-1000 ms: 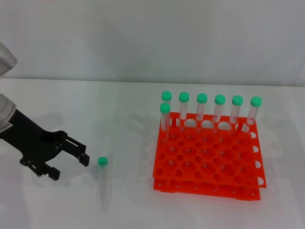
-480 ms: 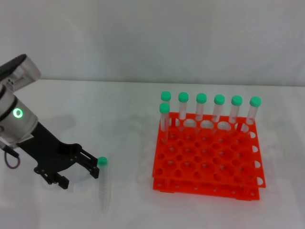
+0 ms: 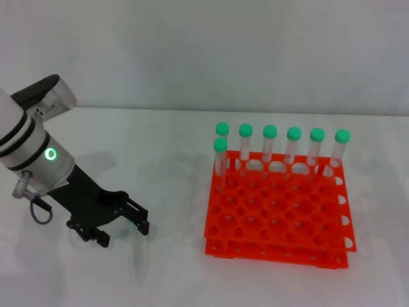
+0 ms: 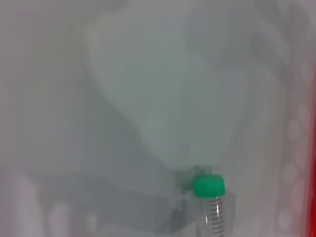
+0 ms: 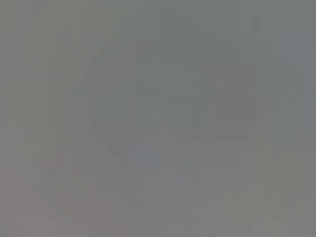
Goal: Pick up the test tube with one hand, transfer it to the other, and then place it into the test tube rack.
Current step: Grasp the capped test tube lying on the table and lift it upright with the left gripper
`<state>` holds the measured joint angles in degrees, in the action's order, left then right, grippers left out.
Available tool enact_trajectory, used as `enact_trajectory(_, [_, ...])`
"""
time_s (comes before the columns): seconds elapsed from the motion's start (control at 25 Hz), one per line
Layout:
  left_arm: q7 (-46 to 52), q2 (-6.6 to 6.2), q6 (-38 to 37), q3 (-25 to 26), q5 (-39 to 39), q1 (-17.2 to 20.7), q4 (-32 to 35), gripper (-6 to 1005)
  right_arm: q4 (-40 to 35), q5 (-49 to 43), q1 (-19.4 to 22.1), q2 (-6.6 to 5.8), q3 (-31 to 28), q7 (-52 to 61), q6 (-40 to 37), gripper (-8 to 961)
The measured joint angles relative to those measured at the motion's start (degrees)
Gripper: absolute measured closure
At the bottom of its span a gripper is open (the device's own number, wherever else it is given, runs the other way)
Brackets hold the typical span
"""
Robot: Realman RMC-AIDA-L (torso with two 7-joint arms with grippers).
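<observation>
A: On the left half of the white desk (image 3: 160,147), the left gripper (image 3: 124,230) is seen low over the surface, on its white arm with black bands and a lit green ring. Its black fingers (image 3: 137,217) are spread apart; nothing is held between them.

B: Position of the test tube (image 3: 138,256)?

A: It is lying flat on the desk at the gripper's tips, its clear body running toward the near edge. In the head view its green cap is hidden behind the fingers. In the left wrist view the test tube (image 4: 211,207) is shown with cap and graduation marks visible, resting on the desk. Contact between fingers and tube cannot be judged.

B: Rack?

A: The test tube rack (image 3: 278,211) is placed on the right half of the desk, well apart from the lying tube. Seven green-capped tubes (image 3: 294,147) are noted upright in it: six along the far row, one more at the far-left corner just in front of that row.

B: Right gripper?

A: Not seen in any view; only a uniform grey field is given by the right wrist view.
</observation>
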<state>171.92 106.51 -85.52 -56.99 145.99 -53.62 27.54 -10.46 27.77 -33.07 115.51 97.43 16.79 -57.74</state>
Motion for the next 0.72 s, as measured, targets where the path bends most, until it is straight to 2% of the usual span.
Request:
enact_trajectory(0.16, [-0.01,0.4,0.93,-0.11,0.0,-0.39,-0.59,124,0.0,0.0,-0.18,-0.06,0.05,0.0,0.0,157])
enact_trajectory(0.4, [-0.16,1.73,2.06,-1.11,0.0,-0.52,-1.56,269,0.0,0.0,-0.55,-0.11,0.14,0.0,-0.04,157])
enact_trajectory(0.52, [-0.17,2.29,2.5,-1.8,-0.01,-0.52,-1.81,279,0.0,0.0,-0.62,-0.11,0.14,0.0,-0.03,157])
enact_trajectory(0.72, [-0.19,2.3,2.79,-2.12,-0.01,-0.52,-2.46,297,0.0,0.0,-0.7,-0.11,0.12,0.0,-0.05,157])
